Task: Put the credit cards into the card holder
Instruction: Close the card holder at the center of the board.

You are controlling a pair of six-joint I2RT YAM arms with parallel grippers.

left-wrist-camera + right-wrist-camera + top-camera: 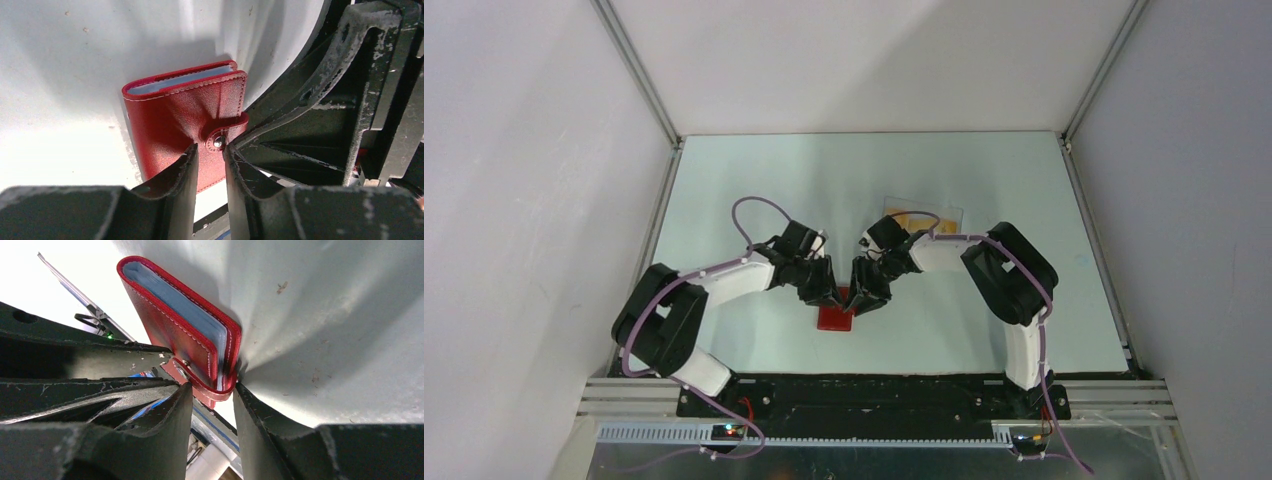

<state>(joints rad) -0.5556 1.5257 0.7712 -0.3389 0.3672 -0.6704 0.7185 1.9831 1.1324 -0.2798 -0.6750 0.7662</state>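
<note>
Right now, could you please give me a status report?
Left claw straddling snap tab, grip unclear. Right claw open around card holder, snapped shut. Credit cards behind, in clear box.

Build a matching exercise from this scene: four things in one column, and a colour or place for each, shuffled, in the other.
Things:
1. card holder
2. snap stud
3. clear box
4. left tool

Descriptions:
A. at the far side of the table, behind the right arm
B. silver, on the closing tab
C. red, snapped shut
D. black, straddling the closing tab

Pairs: 1-C, 2-B, 3-A, 4-D
</note>
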